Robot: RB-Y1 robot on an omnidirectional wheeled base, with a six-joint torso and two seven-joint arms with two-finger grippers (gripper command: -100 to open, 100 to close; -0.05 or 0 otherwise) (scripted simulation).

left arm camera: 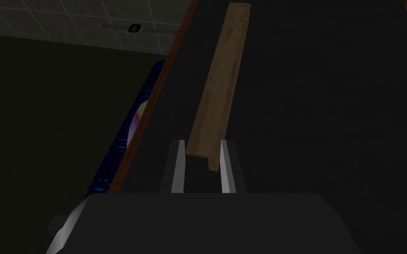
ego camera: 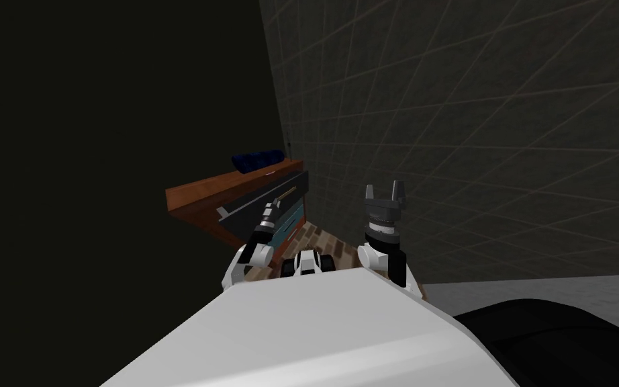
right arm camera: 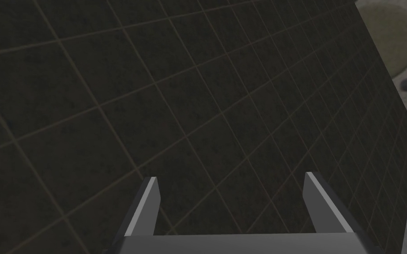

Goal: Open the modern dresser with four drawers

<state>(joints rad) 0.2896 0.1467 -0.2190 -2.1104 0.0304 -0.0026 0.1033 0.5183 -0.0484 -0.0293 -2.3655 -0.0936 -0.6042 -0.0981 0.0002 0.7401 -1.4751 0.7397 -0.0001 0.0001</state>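
The likeliest failure is a slip: the left gripper [left arm camera: 201,144] is clenched on the wooden handle [left arm camera: 220,79] at its very end, so that only a short stretch of the bar lies between the fingers [left arm camera: 226,167], and a pull that is slanted towards that end is judged likely to drag them off. Because the hold is placed far from the middle of the dark drawer front [left arm camera: 308,110], an uneven pull is also to be feared, by which the drawer could be twisted in its runners and jammed. A jerk might besides disturb the dark blue object [ego camera: 258,160] that rests on the dresser's top surface. The dresser [ego camera: 197,198], reddish brown, is seen ahead and to the left, set against the dark tiled wall [ego camera: 469,134], with a black area on its other side. Its long axis is laid crosswise, from the wall outwards to the left, and its front is turned towards the robot. The handle's long axis is aligned with the drawer front, level with the top edge, and it is directed away from the left gripper towards the wall. The right gripper [ego camera: 385,191] is held raised to the right, well apart from the dresser, with its fingers released and spread.
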